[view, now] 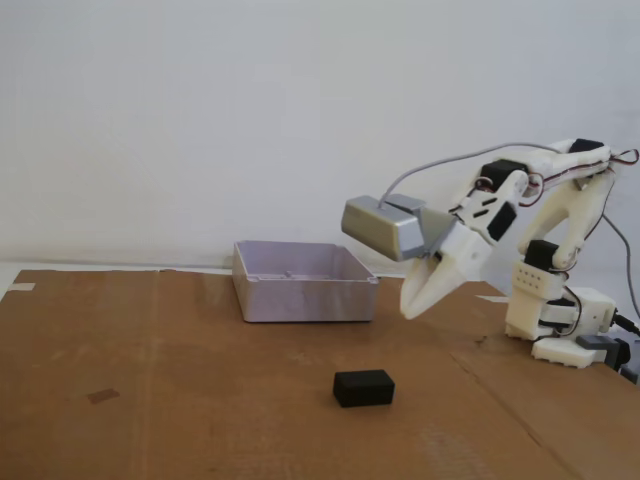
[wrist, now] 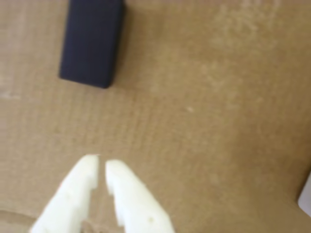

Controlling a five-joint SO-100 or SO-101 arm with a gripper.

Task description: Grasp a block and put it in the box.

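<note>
The black block point(view: 363, 387) lies flat on the brown cardboard, in front of and below my gripper in the fixed view. In the wrist view the block point(wrist: 92, 41) sits at the top left, well ahead of the white fingertips. My gripper point(view: 410, 308) hangs in the air to the right of the box point(view: 300, 283), pointing down and left. Its white fingers point(wrist: 80, 187) stand nearly together with only a thin slit between them and nothing held; the gripper point(wrist: 102, 165) is shut. The pale lilac-grey box stands behind the block, toward the wall.
Brown cardboard point(view: 180, 400) covers the table. The arm's white base point(view: 560, 325) stands at the right with cables. A silver-grey camera module point(view: 385, 226) rides on the wrist. A small tape patch point(view: 102, 396) lies at the left.
</note>
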